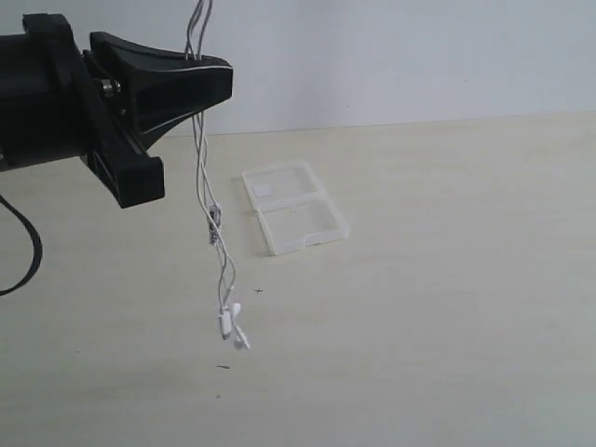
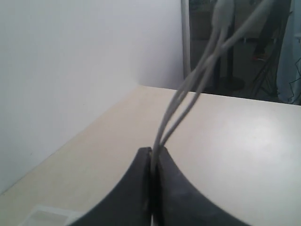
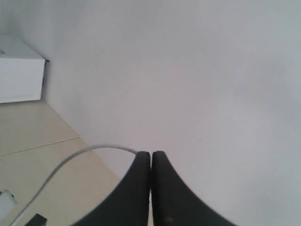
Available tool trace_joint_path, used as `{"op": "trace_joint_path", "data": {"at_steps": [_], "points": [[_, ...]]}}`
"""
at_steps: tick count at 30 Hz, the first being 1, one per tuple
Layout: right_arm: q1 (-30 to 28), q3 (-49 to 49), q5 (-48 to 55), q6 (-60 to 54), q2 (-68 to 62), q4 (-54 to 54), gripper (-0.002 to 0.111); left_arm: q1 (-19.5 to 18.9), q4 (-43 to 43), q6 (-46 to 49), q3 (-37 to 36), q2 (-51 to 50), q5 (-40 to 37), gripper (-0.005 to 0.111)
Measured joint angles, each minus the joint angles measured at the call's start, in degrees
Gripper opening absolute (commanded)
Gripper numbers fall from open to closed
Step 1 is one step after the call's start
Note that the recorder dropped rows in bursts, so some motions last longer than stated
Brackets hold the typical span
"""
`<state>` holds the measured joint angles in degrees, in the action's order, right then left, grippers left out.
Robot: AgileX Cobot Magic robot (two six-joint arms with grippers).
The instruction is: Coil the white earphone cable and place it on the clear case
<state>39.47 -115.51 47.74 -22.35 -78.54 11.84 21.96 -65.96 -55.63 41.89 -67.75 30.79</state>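
The white earphone cable hangs in doubled strands from my left gripper, which is shut on it high at the left of the exterior view. Its inline remote dangles midway, and the earbuds hang above the table. Above the gripper the strands rise out of the picture. In the left wrist view the left gripper pinches two strands of the cable. My right gripper is shut, with the cable curving out from its tip. The clear case lies open and flat on the table, right of the hanging cable.
The pale wooden table runs back to a white wall. A corner of the clear case shows in the left wrist view. A white box stands against the wall in the right wrist view.
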Motion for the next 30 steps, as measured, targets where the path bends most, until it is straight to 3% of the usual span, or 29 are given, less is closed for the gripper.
{"op": "trace_joint_path", "data": {"at_steps": [10,18,24,30], "points": [[0.00,1.63,7.38,8.12,1.01,-11.19,0.000,-0.13,-3.89,-3.36,0.00,4.10,-4.83,0.000],[0.00,10.65,7.62,10.69,1.01,-12.81,0.000,-3.85,-6.85,-7.85,0.00,5.94,-3.66,0.000],[0.00,17.73,5.59,11.88,0.91,-12.61,0.000,-5.36,-11.96,-12.85,0.00,6.07,-1.46,0.000],[0.00,29.71,-3.42,13.12,3.47,-11.84,0.000,-5.36,-12.20,-13.34,0.00,6.07,-0.87,0.000]]}}
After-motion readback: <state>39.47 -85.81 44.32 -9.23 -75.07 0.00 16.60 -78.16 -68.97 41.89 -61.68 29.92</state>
